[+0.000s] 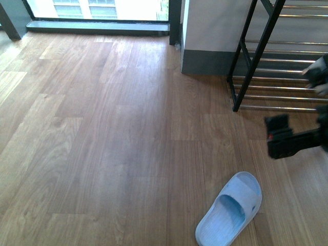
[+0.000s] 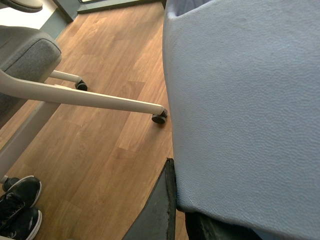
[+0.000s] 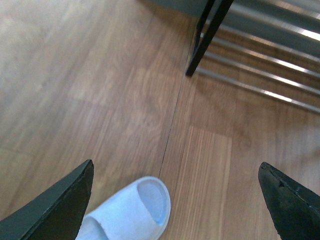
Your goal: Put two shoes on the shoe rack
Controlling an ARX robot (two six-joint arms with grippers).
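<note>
Right tool (image 3: 175, 170) first: its fingers (image 3: 65, 202) are spread wide with nothing between them, and it hangs low over the floor (image 1: 102, 128). The rack (image 1: 254, 56) stands just ahead of it, bottom bars near and bare where we can see them. On the floor right under the tool, on the side away from the rack, lies a pale blue slipper (image 1: 230, 210). That one is ours to pick up.

And the sneakers? We can find a dark pair in the left tool's view. A dark shape sits at the front view's edge beside the rack, too cut off to name.

Left tool (image 2: 179, 226): only a sliver of dark finger shows under a blue-grey surface (image 2: 240, 100), so we can't tell how it stands. Past it are a chair (image 2: 90, 97) on castors and some black shoes (image 2: 20, 205).

We'd judge the sneakers light, with a soft knit upper that gives and a thick sole that stays stiff. The best hold is probably a pinch on the heel collar or the side wall at the opening, because laces would slip.
</note>
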